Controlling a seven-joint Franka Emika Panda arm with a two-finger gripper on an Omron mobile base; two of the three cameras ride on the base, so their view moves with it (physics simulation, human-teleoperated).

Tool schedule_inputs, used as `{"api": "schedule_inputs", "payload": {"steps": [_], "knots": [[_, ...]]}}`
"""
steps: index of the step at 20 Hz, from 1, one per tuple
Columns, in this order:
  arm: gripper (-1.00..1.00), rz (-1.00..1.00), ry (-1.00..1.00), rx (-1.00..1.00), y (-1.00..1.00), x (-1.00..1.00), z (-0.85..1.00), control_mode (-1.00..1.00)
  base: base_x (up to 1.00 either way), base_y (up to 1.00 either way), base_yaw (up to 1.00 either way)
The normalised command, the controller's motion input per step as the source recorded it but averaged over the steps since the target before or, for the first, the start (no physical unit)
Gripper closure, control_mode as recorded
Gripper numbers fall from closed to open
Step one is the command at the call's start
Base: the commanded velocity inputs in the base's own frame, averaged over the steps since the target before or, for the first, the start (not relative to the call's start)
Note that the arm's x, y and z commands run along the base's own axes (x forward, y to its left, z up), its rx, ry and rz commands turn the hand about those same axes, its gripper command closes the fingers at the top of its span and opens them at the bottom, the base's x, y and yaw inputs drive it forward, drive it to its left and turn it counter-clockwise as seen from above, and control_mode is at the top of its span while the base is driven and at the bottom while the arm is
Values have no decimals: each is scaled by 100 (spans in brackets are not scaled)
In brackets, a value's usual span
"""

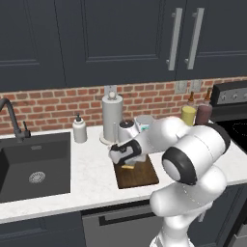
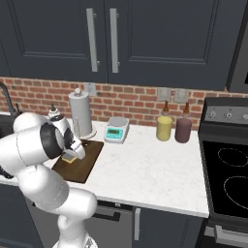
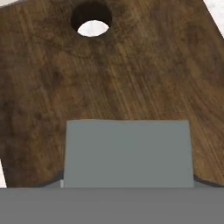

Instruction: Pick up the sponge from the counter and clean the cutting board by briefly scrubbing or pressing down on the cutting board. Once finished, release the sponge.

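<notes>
- The pincer (image 1: 126, 161) sits just left of centre in the left base view, lowered onto the upper end of the cutting board (image 1: 140, 176). In the right base view it appears at the left, beside the robot's white shoulder.
- The sponge (image 3: 127, 153) fills the lower middle of the hand view as a flat grey rectangle, directly ahead of the pincer and between it and the wood. Its long axis runs left to right across that frame.
- The finger tips themselves are hidden behind the sponge in the hand view. Going by the yellow block tucked under the hand in both base views, the pincer looks closed on the sponge, at a narrow spread.
- The sponge's yellow body peeks out at the pincer's lower edge in the left base view, touching or just above the board; which of the two cannot be told.
- The board's long axis runs from the lower part of the hand view to the top, where its round hole (image 3: 91, 19) shows pale surface through it.
- So the coming move likely turns on this: the free length of board lies beyond the sponge toward the hole, and a press straight down or a short stroke along the grain would keep the sponge on the wood.
- The white surface (image 1: 91, 178) carries the board, with a paper towel roll (image 1: 112, 117) standing further off, above the board in the left base view.
</notes>
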Motion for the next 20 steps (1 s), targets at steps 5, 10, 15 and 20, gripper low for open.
{"api": "schedule_inputs", "payload": {"steps": [5, 10, 15, 20], "knots": [[100, -3, 0, 0, -15, 59, 0, -100, 0, 0, 0], [100, -5, -1, 0, -28, 38, 0, -100, 0, 0, 0], [100, -4, -7, 0, -31, 19, -2, -100, 0, 0, 0], [100, -1, -19, 0, -18, 1, -10, -100, 0, 0, 0]]}}
